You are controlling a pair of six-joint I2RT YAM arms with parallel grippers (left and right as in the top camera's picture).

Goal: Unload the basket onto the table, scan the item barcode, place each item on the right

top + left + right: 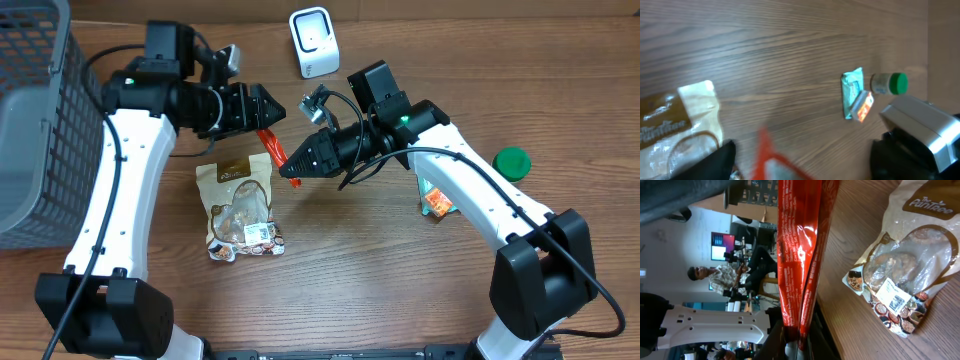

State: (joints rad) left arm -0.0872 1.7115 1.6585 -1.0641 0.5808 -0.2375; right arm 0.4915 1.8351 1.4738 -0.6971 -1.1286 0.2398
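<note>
overhead: the red packet (271,146) is seen held off the wooden table (380,290), near its middle, between the two arms. its lower end is clamped in the right gripper (292,170), whose jaws are closed on it. its upper end reaches the left gripper (264,110); whether it is touched there cannot be told from this view. a snack bag (240,205) is laid flat just below the packet. a white scanner (313,42) is stood at the far edge, apart from both grippers. a grey basket (30,130) is placed at the left edge. a green-capped bottle (511,161) and a teal packet (436,200) are seen beside the right arm.

left wrist: a dark finger (722,160) is shown at the lower left, and the blurred red packet is seen just beside it, with a strip of table visible between them. the left jaws are seen apart, not closed on the packet. the teal packet and the bottle are seen just beside each other further off.

right wrist: the red packet is shown running from the top of the frame to the bottom, where it is pinched between the right jaws. the snack bag is seen lying on the table, its barcode label (892,300) turned upward.
</note>
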